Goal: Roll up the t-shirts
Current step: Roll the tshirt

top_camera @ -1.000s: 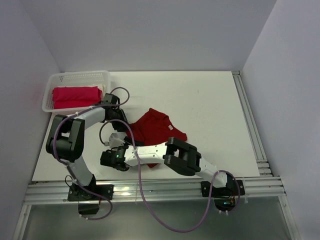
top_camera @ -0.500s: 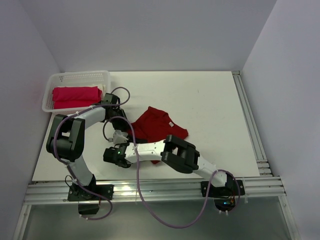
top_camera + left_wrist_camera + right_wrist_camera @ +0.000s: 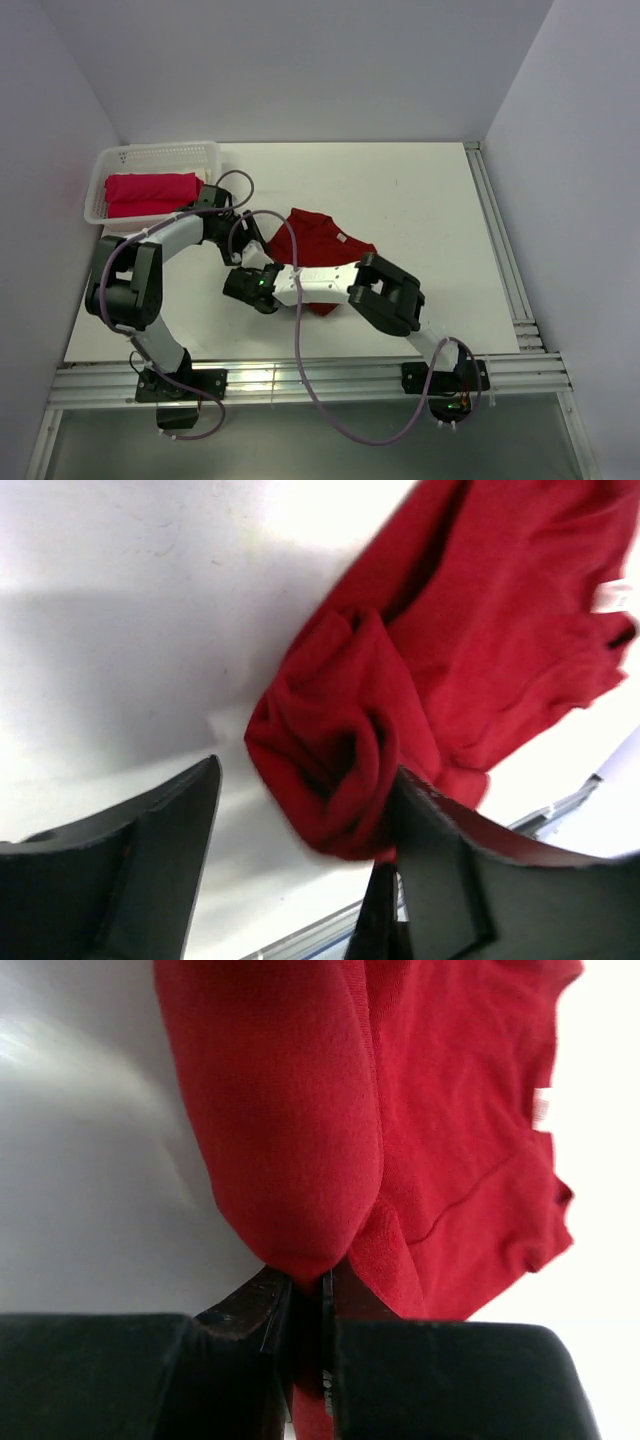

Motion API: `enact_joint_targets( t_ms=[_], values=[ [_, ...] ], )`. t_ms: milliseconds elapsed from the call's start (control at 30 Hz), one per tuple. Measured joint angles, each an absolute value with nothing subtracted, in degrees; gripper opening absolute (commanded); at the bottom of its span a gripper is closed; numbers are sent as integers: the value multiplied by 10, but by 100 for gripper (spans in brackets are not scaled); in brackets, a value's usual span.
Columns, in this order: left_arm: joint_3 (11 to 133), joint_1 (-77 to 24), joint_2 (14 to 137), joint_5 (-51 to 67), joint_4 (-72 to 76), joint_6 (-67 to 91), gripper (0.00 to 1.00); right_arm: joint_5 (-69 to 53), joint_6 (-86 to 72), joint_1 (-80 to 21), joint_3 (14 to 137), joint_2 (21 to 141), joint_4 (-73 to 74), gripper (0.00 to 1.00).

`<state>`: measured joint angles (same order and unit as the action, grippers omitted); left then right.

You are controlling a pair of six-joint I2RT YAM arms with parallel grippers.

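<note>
Crimson shirt (image 3: 318, 240): on the table (image 3: 430, 200), left of centre, with both grippers at it; bunched and partly rolled.
Right gripper (image 3: 308, 1285): fingers pinched tight on the near end of a thick fold of the crimson shirt.
Left gripper (image 3: 305, 770): jaws wide apart, straddling a rolled-up end of the crimson shirt; the cloth lies between the fingers, ungripped.
Fold: runs straight away from the right gripper; the rest of the cloth spreads flat beside it.
Axis: from above the crimson shirt is a rough heap with no clear long axis.
Label (image 3: 343, 238): white, facing up near the heap's right side.
Basket (image 3: 165, 147): white lattice, far left corner of the table; holds the pink shirt.
Pink shirt (image 3: 150, 193): a neat bundle, long axis left to right along the basket's length.
</note>
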<state>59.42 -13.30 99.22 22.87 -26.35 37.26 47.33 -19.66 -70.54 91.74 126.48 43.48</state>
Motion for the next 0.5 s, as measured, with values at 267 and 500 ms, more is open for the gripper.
enact_joint_targets(
  t_ms=[267, 500],
  values=[
    [572, -88, 909, 254, -253, 386, 85, 278, -184, -662, 875, 1187, 359, 0],
    [538, -64, 838, 278, -218, 393, 88, 79, -192, -591, 813, 1138, 291, 0]
  ],
)
